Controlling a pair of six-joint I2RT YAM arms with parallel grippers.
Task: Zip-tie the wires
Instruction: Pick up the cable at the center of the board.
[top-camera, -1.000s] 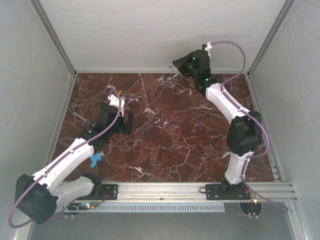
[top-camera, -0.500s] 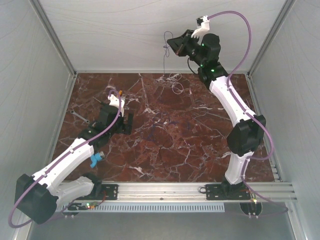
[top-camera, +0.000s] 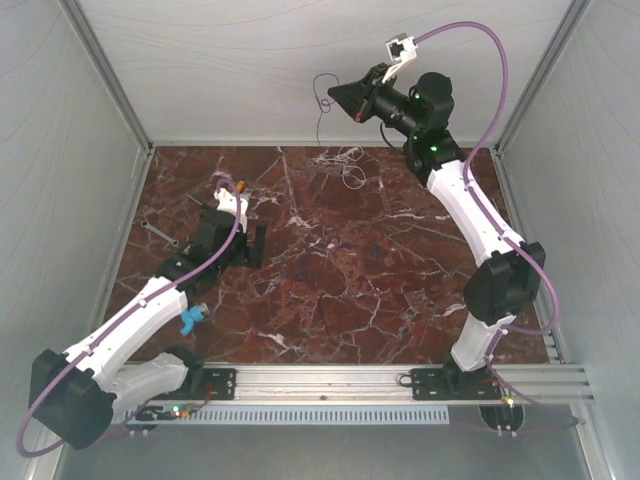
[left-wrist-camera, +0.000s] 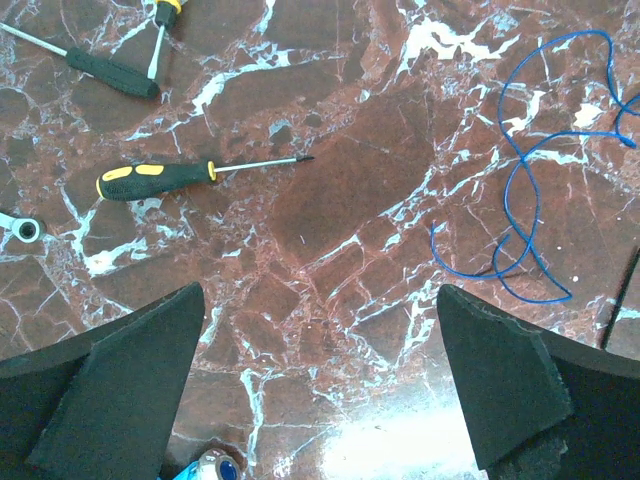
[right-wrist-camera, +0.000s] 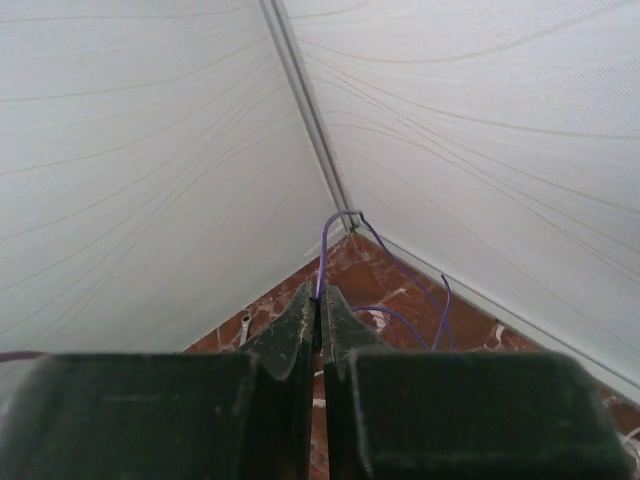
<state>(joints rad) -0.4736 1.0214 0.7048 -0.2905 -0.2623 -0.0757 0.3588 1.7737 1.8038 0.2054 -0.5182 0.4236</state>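
Two grippers. Right gripper (top-camera: 335, 96) high by back wall (top-camera: 250, 70), jaws pinched on one thin wire (right-wrist-camera: 335, 222), dangling. Other wires (top-camera: 347, 165) lie on table (top-camera: 330, 300) below. Left gripper (left-wrist-camera: 318, 300) low, jaws wide apart, holding nothing.

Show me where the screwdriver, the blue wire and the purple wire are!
screwdriver (left-wrist-camera: 190, 174), left wrist view, on its black and yellow handle.
blue wire (left-wrist-camera: 510, 190), left wrist view, on the middle strand of its loops.
purple wire (right-wrist-camera: 321, 250), right wrist view, on the upright strand below its bend.
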